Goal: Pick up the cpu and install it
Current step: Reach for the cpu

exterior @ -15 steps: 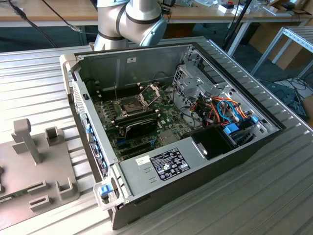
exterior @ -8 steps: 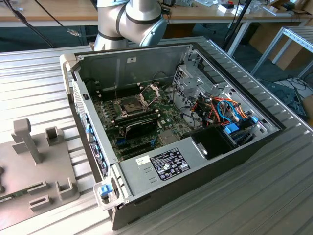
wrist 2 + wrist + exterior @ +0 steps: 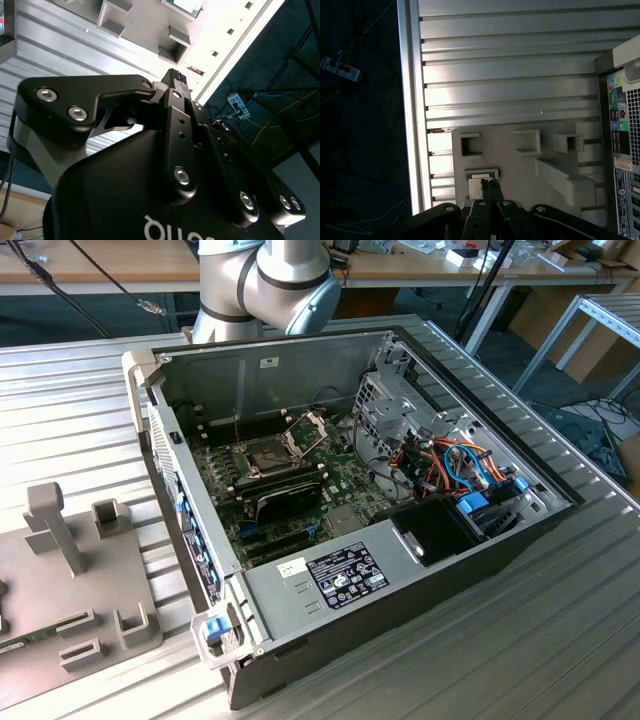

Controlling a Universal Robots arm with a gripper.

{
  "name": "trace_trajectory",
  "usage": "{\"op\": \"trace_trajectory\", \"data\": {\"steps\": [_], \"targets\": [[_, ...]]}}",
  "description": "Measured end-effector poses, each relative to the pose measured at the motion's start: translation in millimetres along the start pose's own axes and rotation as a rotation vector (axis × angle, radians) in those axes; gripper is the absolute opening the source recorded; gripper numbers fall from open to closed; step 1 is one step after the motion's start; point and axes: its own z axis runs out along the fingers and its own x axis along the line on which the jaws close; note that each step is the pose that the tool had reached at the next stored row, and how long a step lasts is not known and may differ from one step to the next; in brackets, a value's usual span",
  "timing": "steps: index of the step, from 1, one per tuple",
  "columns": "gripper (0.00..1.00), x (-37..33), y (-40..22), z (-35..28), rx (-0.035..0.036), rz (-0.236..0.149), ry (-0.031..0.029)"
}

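The cpu (image 3: 475, 187) is a small silver-grey square lying in a green-edged seat on the pale grey fixture plate (image 3: 520, 165), close to the table's edge. In the first wrist view my gripper (image 3: 489, 186) hovers over it, its two black fingers pressed together with nothing between them; the tips overlap the chip's edge, and contact cannot be judged. The second wrist view shows the same shut fingertips (image 3: 175, 80) pointing at the fixture plate (image 3: 145, 30). In the exterior view the green motherboard (image 3: 340, 485) lies inside the open computer case (image 3: 400, 570), its socket (image 3: 268, 455) uncovered and the hinged frame (image 3: 307, 428) raised.
Raised holders (image 3: 567, 182) stand on the fixture plate beside the cpu. The case's rear panel (image 3: 622, 165) rises close by. The ribbed metal table (image 3: 510, 75) ends at an edge (image 3: 412, 125) with floor and cables beyond. Cables and drive bays (image 3: 460, 480) crowd the case's far side.
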Motion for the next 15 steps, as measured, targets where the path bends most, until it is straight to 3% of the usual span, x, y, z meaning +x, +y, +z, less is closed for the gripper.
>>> {"op": "trace_trajectory", "data": {"steps": [6, 15], "targets": [[0.11, -0.6, -7.4, -0.1, 0.0003, 0.000, 0.0001], [0.11, -1.5, -23.4, 1.4, 0.0004, 0.000, 0.0000]]}}
